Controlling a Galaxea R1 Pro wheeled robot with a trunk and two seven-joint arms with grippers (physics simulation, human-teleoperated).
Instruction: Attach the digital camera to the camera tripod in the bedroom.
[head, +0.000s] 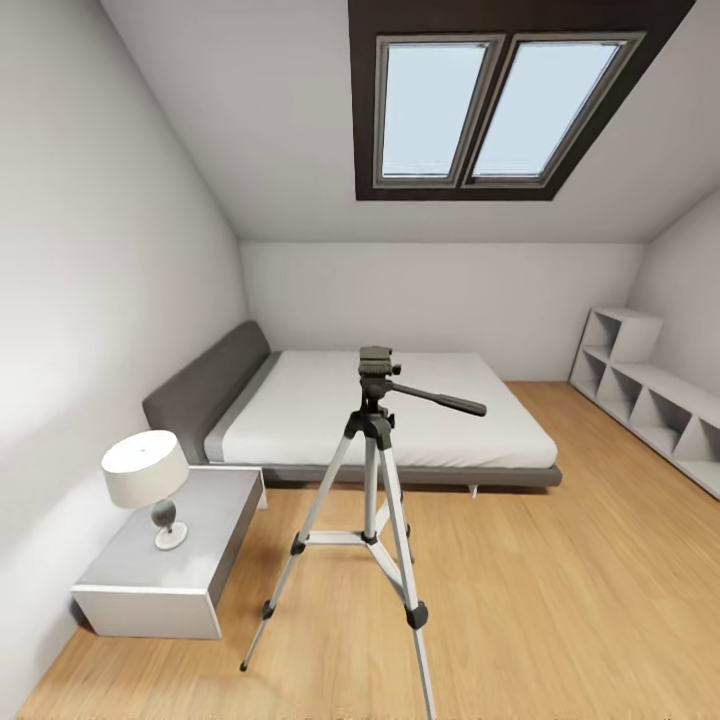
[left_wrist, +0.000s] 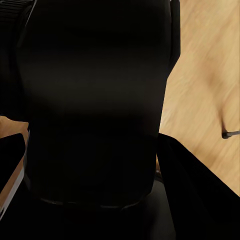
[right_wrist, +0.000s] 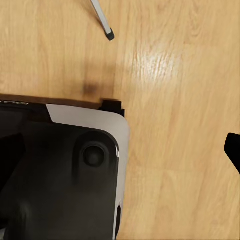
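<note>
Place: bedroom, tripod (head: 372, 500) stands at 12 o'clock on the wood floor (head: 560, 600), bed (head: 380, 410) behind it | Camera: nothing mounted on the tripod head | Pincers: left closed on the camera, right open | Left: mount the camera held in my left gripper.

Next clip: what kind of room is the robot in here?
A bedroom, seemingly under a roof slope: a white bed with a grey headboard, a bedside table carrying a lamp, and a double skylight in the slanted ceiling. A camera tripod stands on the wood floor.
</note>
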